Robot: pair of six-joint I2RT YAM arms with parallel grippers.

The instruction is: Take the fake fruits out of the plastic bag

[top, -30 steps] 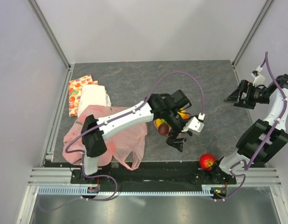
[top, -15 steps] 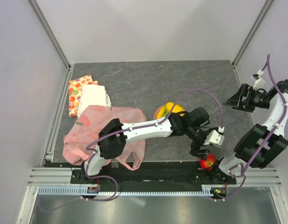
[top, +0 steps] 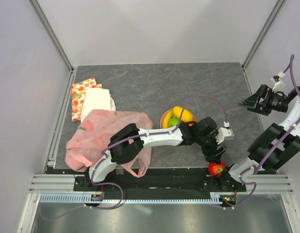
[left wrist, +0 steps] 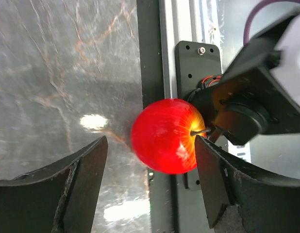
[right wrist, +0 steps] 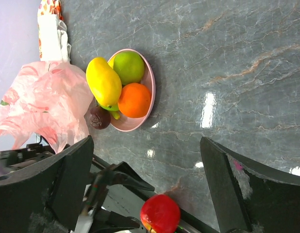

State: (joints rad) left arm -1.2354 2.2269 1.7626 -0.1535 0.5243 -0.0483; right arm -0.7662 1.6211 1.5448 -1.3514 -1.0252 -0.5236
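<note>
Gleaming grey marbled table (top: pixel 140 82), pale walls (top: pixel 155 29); left hand (left wrist: pixel 150 145) and right hand (right wrist: pixel 146 145) gape.

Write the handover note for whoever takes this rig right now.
Left gripper: open, jaws either side of the red apple at the near edge of the table, not gripping it.
Right gripper: open, empty, raised at far right.
Done: mango, green apple and orange on the pink plate; plum beside it.
Left: plastic bag lies at left, contents unclear. Check it.
</note>
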